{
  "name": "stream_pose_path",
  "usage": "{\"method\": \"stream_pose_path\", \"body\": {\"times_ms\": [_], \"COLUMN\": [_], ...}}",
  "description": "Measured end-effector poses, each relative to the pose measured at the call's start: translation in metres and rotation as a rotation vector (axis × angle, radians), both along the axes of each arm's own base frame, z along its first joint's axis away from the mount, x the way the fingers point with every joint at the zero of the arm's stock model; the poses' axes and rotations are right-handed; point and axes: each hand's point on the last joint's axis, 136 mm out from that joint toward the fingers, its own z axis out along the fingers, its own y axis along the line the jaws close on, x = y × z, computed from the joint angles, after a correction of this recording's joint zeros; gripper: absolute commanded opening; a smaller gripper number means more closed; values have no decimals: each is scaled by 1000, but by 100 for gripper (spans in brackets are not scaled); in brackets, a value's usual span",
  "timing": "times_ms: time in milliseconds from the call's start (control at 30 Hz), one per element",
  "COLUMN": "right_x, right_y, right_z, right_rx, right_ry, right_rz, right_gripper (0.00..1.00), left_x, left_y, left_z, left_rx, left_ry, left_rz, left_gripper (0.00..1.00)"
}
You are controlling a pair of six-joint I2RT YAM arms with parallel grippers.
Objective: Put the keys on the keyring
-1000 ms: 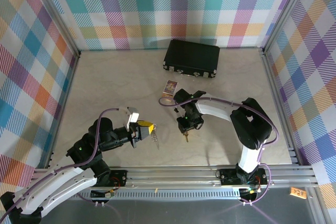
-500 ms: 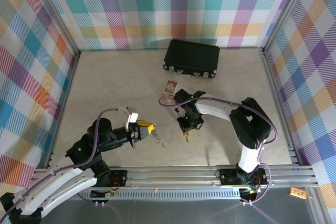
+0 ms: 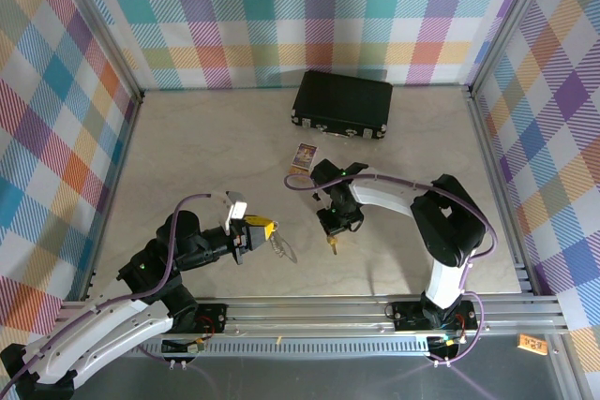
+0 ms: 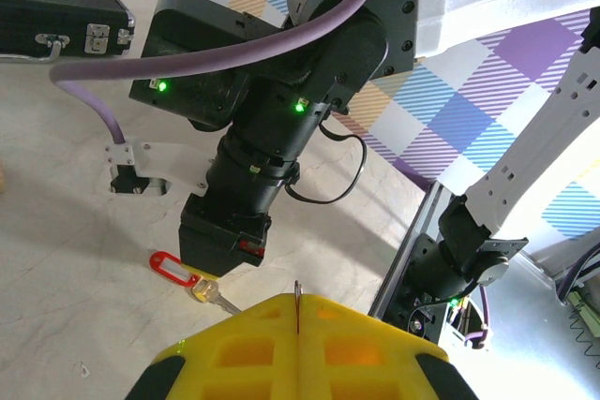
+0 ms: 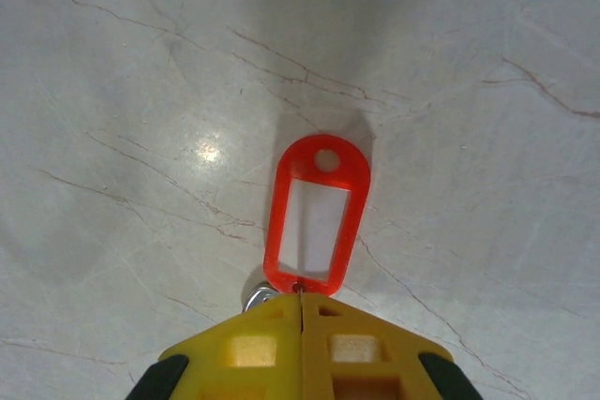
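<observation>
- Left gripper (image 3: 261, 229): its yellow-padded jaws are pressed together on the keyring (image 3: 284, 250), a grey metal oval loop like a carabiner. The loop hangs down from the tips of the pads. In the left wrist view only its thin edge is seen, standing in the seam between the pads (image 4: 253, 344). Judgement: it is left hanging so that its free part is open to whatever is brought to it.
- Small printed card (image 3: 305, 155): lies flat on the pale marbled table (image 3: 187, 156), beyond both arms. No part in the work.
- Right gripper (image 3: 330, 229): points straight down at the table, jaws closed with no gap visible. In the right wrist view they meet exactly where the two parts of the keys (image 5: 300, 289) join.
- The keys consist of a small silver metal key (image 3: 332, 247) and a red oval plastic tag (image 5: 317, 222). The tag lies flat on the table, reaching away from the fingertips. A sliver of the key shows at the left of the pads. Judgement: a pinch at the joint, taken low so the set can be lifted. Whether the grip is firm cannot be told.
- The keys sit to the right of the keyring, near it, with bare table between.
- Black rectangular case (image 3: 342, 103): shut, at the far side, well apart.
</observation>
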Motion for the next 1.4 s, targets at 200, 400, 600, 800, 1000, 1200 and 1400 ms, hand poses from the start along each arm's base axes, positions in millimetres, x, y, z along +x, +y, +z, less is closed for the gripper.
{"method": "stream_pose_path", "body": {"times_ms": [200,400,600,800,1000,1200,1400], "right_x": [-10,-10,-4,-3,-2,-1,8], "right_y": [-15,-25,-31,-32,-30,-30,-23], "right_z": [2,13,14,8,10,20,71], "right_rx": [35,145,259,334,364,338,304], "right_ry": [-81,-276,-455,-540,-564,-522,-487], "right_rz": [-7,-42,-90,-102,-104,-143,-173], "right_gripper": [0,0,0,1,11,35,50], "left_x": [1,3,4,4,4,4,5], "left_y": [-1,-4,-4,-4,-4,-5,-5], "left_z": [0,-2,-3,-2,-1,-2,-2], "left_rx": [-1,4,7,6,3,1,-7], "left_ry": [0,5,7,7,4,2,-5], "left_rz": [0,-1,-1,-1,-1,-1,-1], "left_gripper": [0,0,0,0,0,0,0]}}
